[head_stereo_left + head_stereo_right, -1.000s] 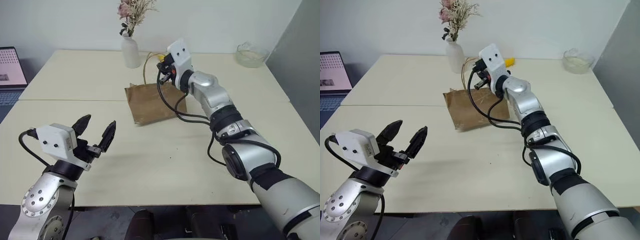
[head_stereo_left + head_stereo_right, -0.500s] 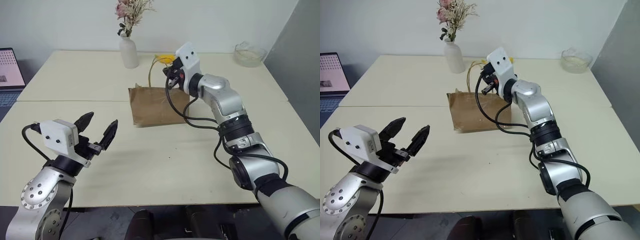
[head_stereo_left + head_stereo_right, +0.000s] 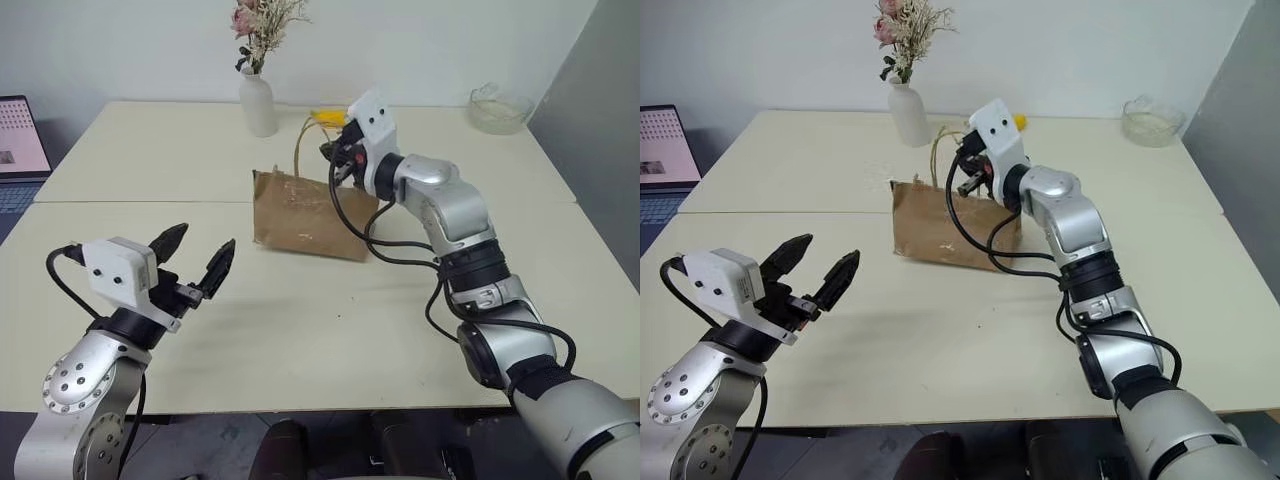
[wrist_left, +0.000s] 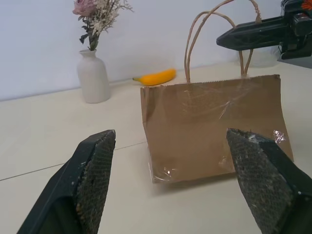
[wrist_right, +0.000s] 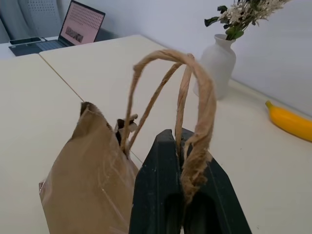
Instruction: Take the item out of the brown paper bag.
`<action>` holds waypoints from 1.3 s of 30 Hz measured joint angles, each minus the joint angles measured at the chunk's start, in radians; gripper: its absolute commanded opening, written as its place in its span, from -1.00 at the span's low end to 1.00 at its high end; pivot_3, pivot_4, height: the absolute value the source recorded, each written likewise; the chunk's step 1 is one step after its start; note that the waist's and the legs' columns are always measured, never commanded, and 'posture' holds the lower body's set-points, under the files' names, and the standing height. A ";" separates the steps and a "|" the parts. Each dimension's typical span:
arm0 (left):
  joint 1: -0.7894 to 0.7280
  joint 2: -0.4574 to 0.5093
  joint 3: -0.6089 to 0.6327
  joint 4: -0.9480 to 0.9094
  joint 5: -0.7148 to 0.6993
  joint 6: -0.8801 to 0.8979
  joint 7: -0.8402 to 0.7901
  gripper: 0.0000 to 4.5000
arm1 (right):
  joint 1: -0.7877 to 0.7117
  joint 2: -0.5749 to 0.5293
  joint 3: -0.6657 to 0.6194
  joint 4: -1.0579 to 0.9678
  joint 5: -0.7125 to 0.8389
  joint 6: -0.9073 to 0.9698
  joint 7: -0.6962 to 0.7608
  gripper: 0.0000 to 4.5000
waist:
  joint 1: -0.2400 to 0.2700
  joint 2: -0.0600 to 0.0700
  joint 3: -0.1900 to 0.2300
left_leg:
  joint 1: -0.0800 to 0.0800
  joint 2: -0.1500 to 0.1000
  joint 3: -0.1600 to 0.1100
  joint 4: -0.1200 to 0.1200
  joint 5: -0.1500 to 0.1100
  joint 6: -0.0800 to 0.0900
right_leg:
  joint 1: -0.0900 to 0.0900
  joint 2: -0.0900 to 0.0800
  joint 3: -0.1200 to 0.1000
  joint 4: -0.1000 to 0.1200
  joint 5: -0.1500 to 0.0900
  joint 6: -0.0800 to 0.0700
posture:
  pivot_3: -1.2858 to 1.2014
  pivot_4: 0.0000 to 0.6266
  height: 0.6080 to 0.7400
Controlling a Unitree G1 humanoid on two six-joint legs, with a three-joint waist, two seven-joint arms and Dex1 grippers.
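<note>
Right gripper (image 5: 183, 146), black two-finger, clenched on tan looped cord handles (image 5: 195, 92) of creased brown kraft paper bag (image 3: 305, 212). Bag upright mid-table, toward far edge of cream matte table (image 3: 330, 330). Item not visible; bag contents cannot tell. Left gripper (image 3: 195, 262) released, textured pads (image 4: 95, 170) spread wide, near front-left corner. Wrist views reveal smooth curved yellow banana (image 4: 155, 77) beside white ceramic vase (image 4: 93, 75) at far edge.

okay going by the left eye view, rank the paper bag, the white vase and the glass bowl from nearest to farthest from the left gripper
1. Paper bag, mid-table, ahead-right of the left gripper.
2. White vase, behind the bag.
3. Glass bowl, far right corner.
</note>
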 measured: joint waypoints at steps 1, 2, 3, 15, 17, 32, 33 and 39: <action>0.000 0.000 0.000 0.001 0.000 0.000 -0.001 0.69 | 0.001 -0.003 0.004 -0.003 0.000 0.000 0.003 -0.98 | 0.000 0.000 0.000 | 0.000 0.000 0.000 0.000 0.000 0.000 | 0.000 0.000 0.000 0.000 0.000 0.000 | 0.03 -0.52 1.00; 0.000 0.000 0.000 0.002 0.000 0.000 -0.002 0.69 | 0.003 -0.005 0.008 -0.006 0.000 0.000 0.004 -0.98 | 0.000 0.000 0.000 | 0.000 0.000 0.000 0.000 0.000 0.000 | 0.000 0.000 0.000 0.000 0.000 0.000 | 0.03 -0.52 1.00; 0.000 0.000 -0.002 0.003 0.001 0.000 -0.003 0.69 | 0.005 -0.007 0.011 -0.007 -0.001 -0.001 0.006 -0.98 | 0.000 0.000 0.000 | 0.000 0.000 0.000 0.000 0.000 0.000 | 0.000 0.000 0.000 0.000 0.000 0.000 | 0.03 -0.52 1.00; 0.000 0.000 -0.047 0.007 0.016 -0.003 -0.020 0.69 | 0.005 -0.052 0.067 0.035 -0.055 -0.160 0.028 -0.98 | 0.000 0.000 0.000 | 0.000 0.000 0.000 0.000 0.000 0.000 | 0.000 0.000 0.000 0.000 0.000 0.000 | 0.03 -0.52 1.00; 0.000 0.000 -0.050 0.011 0.017 -0.004 -0.022 0.69 | -0.002 -0.052 0.067 0.054 -0.066 -0.184 0.033 -0.98 | 0.000 0.000 0.000 | 0.000 0.000 0.000 0.000 0.000 0.000 | 0.000 0.000 0.000 0.000 0.000 0.000 | 0.03 -0.52 1.00; -0.008 -0.001 -0.079 0.023 0.019 -0.024 -0.041 0.69 | -0.091 -0.042 0.073 0.238 -0.119 -0.353 0.047 -0.98 | 0.000 0.000 0.000 | 0.000 0.000 0.000 0.000 0.000 0.000 | 0.000 0.000 0.000 0.000 0.000 -0.001 | 0.03 -0.52 1.00; -0.008 -0.001 -0.079 0.023 0.019 -0.025 -0.041 0.69 | -0.091 -0.041 0.073 0.239 -0.120 -0.353 0.048 -0.98 | 0.000 0.000 0.000 | 0.000 0.000 0.000 0.000 0.000 0.000 | 0.000 0.000 0.000 0.000 0.000 -0.001 | 0.03 -0.52 1.00; -0.002 -0.001 -0.080 0.023 0.020 -0.029 -0.042 0.69 | -0.073 -0.043 0.078 0.221 -0.120 -0.331 0.067 -0.98 | 0.000 0.000 0.000 | 0.000 0.000 0.000 0.000 0.000 0.000 | 0.000 0.000 0.000 0.001 0.000 -0.001 | 0.03 -0.52 1.00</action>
